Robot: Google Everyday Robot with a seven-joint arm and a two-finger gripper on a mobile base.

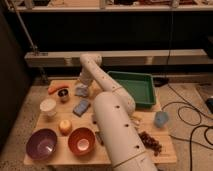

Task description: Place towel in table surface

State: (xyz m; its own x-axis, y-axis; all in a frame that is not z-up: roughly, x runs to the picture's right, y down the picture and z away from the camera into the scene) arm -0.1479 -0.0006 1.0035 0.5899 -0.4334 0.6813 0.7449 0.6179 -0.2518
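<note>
Pincer (84,85), grip impossible to tell, at towel (81,91) between dark cup (63,95), carrot (57,88) and green tray (135,88)

The worktop (52,125) is pale, matt wood. The robot's arm (117,125) wears a smooth white shell, plastic by the look of it, with a soft sheen. Its gripper (82,86) is down at the back left of the worktop, right at the towel (81,92), a crumpled greyish cloth. The green tray (132,87) looks like smooth plastic. The purple bowl (41,144) and orange bowl (81,141) both catch the light, glossy inside. The blue sponge (81,107) is dull and matt.
</note>
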